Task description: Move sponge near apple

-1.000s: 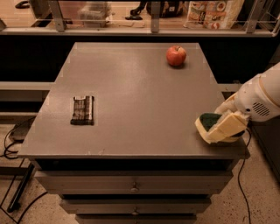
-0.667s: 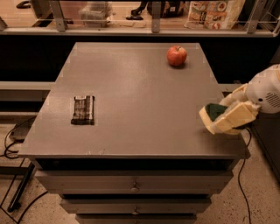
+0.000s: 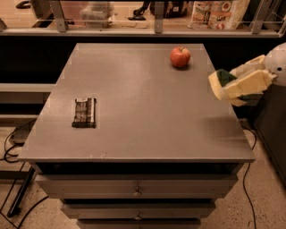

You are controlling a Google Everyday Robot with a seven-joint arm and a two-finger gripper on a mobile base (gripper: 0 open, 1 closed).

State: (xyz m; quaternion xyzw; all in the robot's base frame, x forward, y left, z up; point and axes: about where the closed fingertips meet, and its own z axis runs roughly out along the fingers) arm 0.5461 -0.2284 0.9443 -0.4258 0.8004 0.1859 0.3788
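The red apple [image 3: 180, 57] sits on the grey table [image 3: 143, 107] near its far right corner. My gripper [image 3: 228, 87] is at the table's right edge, shut on the sponge [image 3: 218, 82], which shows a dark green top over pale yellow foam. The sponge is lifted above the table surface, to the right of and nearer than the apple. The pale fingers [image 3: 248, 82] cover most of the sponge's right part.
A dark flat rectangular packet [image 3: 84, 112] lies on the left side of the table. Drawers [image 3: 136, 191] run below the front edge. A shelf with bags and items [image 3: 214, 13] runs behind the table. Cables lie on the floor at left and right.
My gripper has lifted the sponge off the table near the front right corner and carried it up and farther back, toward the apple.
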